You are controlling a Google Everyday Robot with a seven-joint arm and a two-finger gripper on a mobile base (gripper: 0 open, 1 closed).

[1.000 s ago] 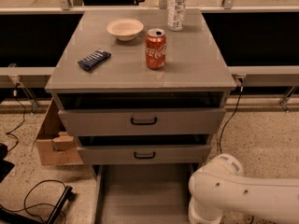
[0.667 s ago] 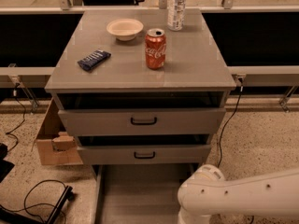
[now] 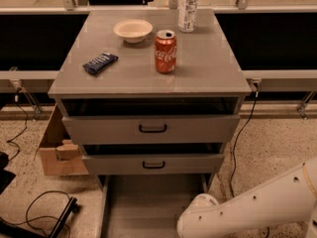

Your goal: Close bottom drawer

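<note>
The bottom drawer [image 3: 143,202] is pulled far out of the grey cabinet [image 3: 148,78]. I see its plain grey interior at the bottom centre. Its front and handle are cut off below the picture edge. My white arm [image 3: 247,209] reaches in from the lower right, and its rounded end [image 3: 198,217] hangs over the drawer's right side. My gripper is out of view, below the bottom edge of the picture.
The mid-sized drawer [image 3: 153,163] and the widest drawer [image 3: 151,129] above it stand slightly open. On top are a cola can [image 3: 165,51], a bowl [image 3: 132,29], a dark snack bar [image 3: 100,62] and a bottle [image 3: 188,6]. A cardboard box [image 3: 57,150] and cables [image 3: 44,212] lie on the floor to the left.
My arm has swung left and lower, from a bulky joint at the lower right to a long link reaching over the open bottom drawer. The drawers look unchanged.
</note>
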